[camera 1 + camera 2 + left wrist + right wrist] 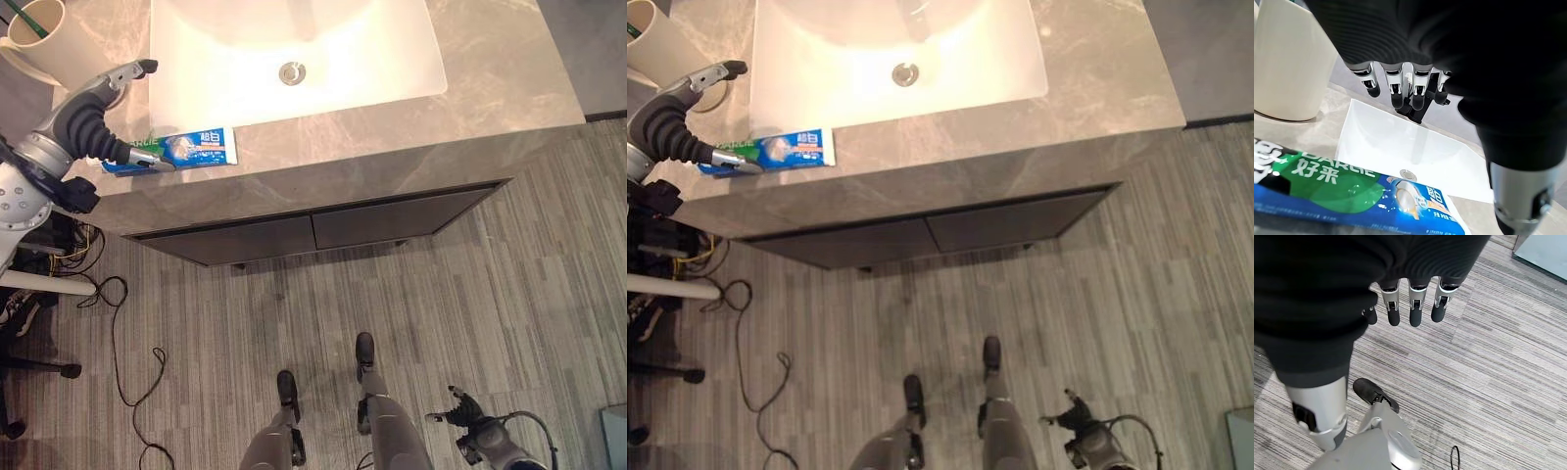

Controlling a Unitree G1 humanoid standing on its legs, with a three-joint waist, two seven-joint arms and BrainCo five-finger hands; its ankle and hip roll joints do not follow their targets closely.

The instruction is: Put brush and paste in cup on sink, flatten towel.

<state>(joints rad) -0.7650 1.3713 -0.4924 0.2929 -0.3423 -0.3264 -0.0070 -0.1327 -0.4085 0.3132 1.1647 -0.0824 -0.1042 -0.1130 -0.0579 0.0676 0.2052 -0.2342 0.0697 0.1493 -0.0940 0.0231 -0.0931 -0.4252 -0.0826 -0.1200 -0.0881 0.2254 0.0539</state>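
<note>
the toothpaste tube (pixel 174 150) lay at the counter's (pixel 411 127) front left edge, beside the basin (pixel 294 49). the left hand (pixel 98 113) hovered over it, fingers (pixel 1400 90) relaxed. the left eye view caught a green brush in the cup (pixel 39 34) at the far left corner. the right hand (pixel 1410 308) hung released over the floor (pixel 490 294).

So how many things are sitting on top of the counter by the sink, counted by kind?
Cream cup, standing at the counter's far left corner: 1
Green toothbrush, standing in that cup: 1
Blue and green toothpaste tube, lying flat near the front edge under the open left hand: 1
Total: 3
</note>
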